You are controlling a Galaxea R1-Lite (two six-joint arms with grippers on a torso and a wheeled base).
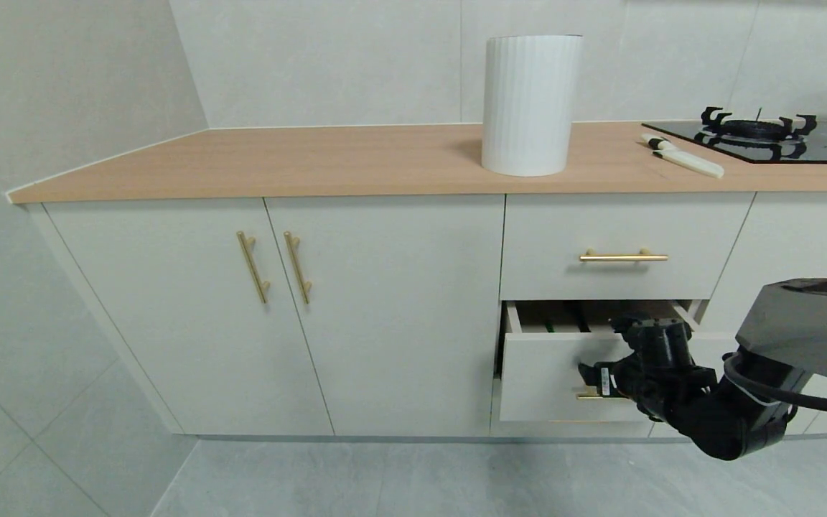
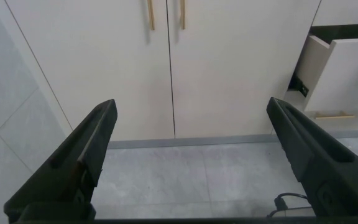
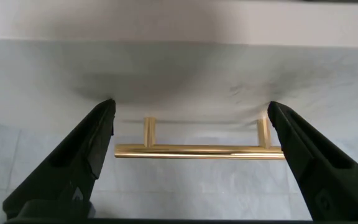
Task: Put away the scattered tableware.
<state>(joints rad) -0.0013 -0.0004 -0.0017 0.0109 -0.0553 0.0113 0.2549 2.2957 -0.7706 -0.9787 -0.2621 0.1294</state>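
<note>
A white knife (image 1: 683,159) lies on the wooden counter (image 1: 313,161), just left of the black hob (image 1: 772,140). A tall white ribbed cylinder (image 1: 528,104) stands mid-counter. Below, the middle drawer (image 1: 550,359) is pulled partly out, with dark dividers showing inside. My right gripper (image 1: 600,380) is at the drawer's front. In the right wrist view this gripper (image 3: 191,112) is open, its fingers on either side of the gold handle (image 3: 197,150) without clamping it. My left gripper (image 2: 191,107) hangs open and holds nothing, low before the cabinet doors (image 2: 166,62).
The upper drawer (image 1: 622,244) is closed. Two closed cabinet doors with gold handles (image 1: 273,266) sit left of the drawers. A tiled wall bounds the counter's left end. Grey floor (image 1: 385,481) lies open before the cabinets. The open drawer (image 2: 347,74) also appears in the left wrist view.
</note>
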